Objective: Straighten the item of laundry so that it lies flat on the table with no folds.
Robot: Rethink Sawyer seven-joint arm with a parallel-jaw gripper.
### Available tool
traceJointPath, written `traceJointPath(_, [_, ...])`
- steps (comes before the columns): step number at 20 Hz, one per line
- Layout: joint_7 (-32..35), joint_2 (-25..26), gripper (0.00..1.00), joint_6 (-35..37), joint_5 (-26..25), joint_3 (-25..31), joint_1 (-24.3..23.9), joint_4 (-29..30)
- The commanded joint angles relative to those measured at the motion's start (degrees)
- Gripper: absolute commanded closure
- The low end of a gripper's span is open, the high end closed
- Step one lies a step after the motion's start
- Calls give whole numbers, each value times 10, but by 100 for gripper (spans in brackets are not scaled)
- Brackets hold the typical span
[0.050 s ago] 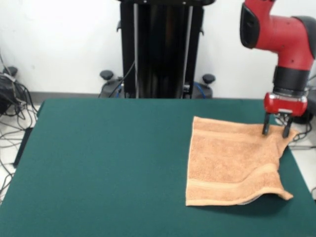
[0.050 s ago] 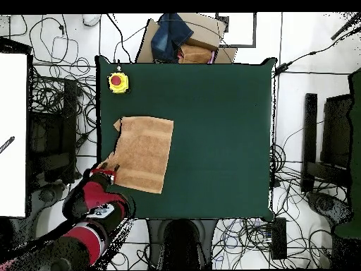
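From the front, the gripper (image 1: 276,130) stands with jaws spread over the far right corner of the towel (image 1: 232,165) at the table's (image 1: 108,163) right side; from overhead, the towel (image 2: 144,153) lies near the yellow-mounted red button (image 2: 118,82).

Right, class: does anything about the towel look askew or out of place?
Yes. The towel sits at the table's edge, its near corner curling up over the table. The open gripper straddles its far corner.
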Motion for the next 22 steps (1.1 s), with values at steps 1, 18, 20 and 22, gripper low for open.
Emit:
traceJointPath(1, [166,57,0,-47,31,62,-15,-42])
traceJointPath(18, [154,65,0,-88,-56,97,-91,-35])
traceJointPath(20, [152,62,0,-89,-63,98,-96,-30])
traceJointPath(22, [150,59,0,-89,-64,99,-98,-26])
